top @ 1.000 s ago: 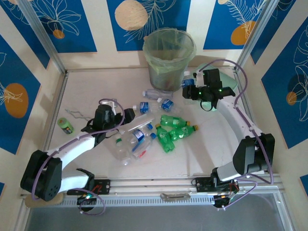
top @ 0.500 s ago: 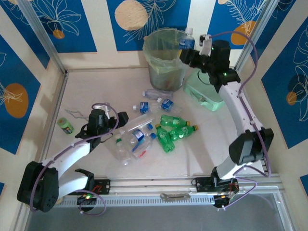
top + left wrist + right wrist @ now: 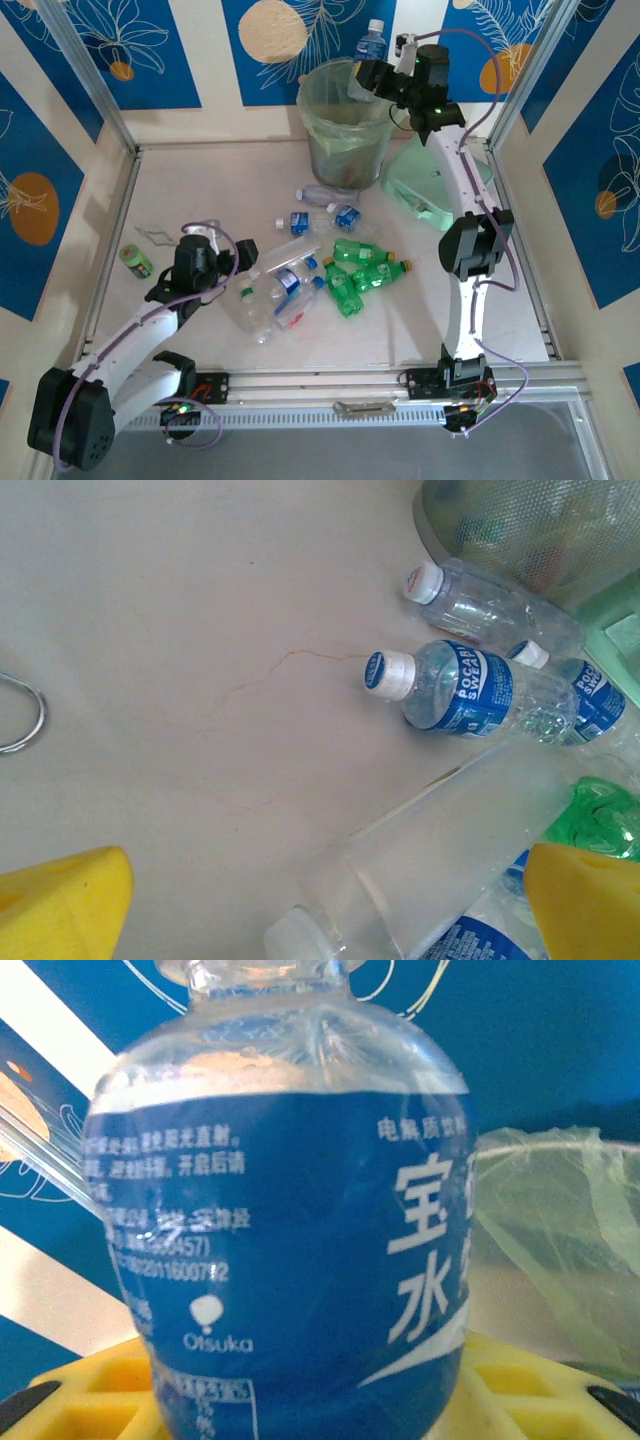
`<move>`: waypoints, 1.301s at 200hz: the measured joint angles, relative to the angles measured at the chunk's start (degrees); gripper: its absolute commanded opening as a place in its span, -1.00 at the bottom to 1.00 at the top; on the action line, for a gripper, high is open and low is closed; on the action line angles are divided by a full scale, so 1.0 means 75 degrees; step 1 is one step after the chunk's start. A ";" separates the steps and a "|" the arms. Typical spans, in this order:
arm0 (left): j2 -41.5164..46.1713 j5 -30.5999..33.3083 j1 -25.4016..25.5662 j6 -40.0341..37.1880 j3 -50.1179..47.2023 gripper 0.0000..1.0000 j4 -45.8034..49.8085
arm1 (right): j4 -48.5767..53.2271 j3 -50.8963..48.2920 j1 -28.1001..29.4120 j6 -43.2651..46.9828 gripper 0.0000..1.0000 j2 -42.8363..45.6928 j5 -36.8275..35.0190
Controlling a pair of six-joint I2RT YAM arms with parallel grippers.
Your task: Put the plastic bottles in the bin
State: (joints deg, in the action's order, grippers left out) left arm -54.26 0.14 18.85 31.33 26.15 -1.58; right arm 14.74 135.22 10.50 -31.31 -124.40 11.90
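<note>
While the bin (image 3: 345, 150) sits at the far edge of the table (image 3: 200, 190), I see my right gripper (image 3: 372, 72) clamped on 1 blue-labelled Otsuka bottle (image 3: 371, 42), upright above the bin's right rim. Released here, it could clip the rim and bounce out. My left gripper (image 3: 232, 262) hangs with jaws wide apart over the loose bottles (image 3: 350, 275).

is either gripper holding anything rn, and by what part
Right gripper grips a blue-labelled bottle by its lower body; left gripper holds nothing.
</note>
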 measured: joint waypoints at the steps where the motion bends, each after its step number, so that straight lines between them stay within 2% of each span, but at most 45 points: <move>1: 0.0006 0.0006 0.0000 0.0000 0.0000 0.99 0.0003 | 0.0032 0.0061 0.0006 0.0003 -0.02 -0.0047 0.0000; 28: 0.0076 0.0052 0.0000 -0.0050 -0.0003 0.99 0.0090 | 0.0796 0.1457 0.0166 0.0140 0.00 -0.0877 -0.0111; 50: 0.0085 0.0055 0.0000 -0.0050 -0.0003 0.99 0.0111 | 0.1288 0.2017 0.0329 0.0312 0.04 -0.1227 -0.0219; 94: 0.0111 0.0052 0.0000 -0.0050 -0.0020 0.99 0.0114 | 0.1818 0.2057 0.0542 0.0667 0.14 -0.1309 -0.0455; 131: 0.0131 0.0055 0.0000 -0.0047 -0.0041 0.99 0.0160 | 0.1941 0.2057 0.0551 0.0793 0.41 -0.1309 -0.0562; 174: 0.0131 0.0052 0.0000 -0.0044 -0.0041 0.99 0.0166 | 0.1964 0.2122 0.0551 0.0866 0.61 -0.1309 -0.0586; 260: 0.0271 0.0052 0.0000 0.0035 -0.0038 0.99 0.0286 | 0.2288 0.2151 0.0574 0.0938 0.70 -0.1081 -0.0527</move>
State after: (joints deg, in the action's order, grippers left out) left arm -52.23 0.54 18.85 31.59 25.87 0.56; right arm 31.90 151.35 14.81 -24.27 -132.51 7.94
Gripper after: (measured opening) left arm 0.996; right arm 0.843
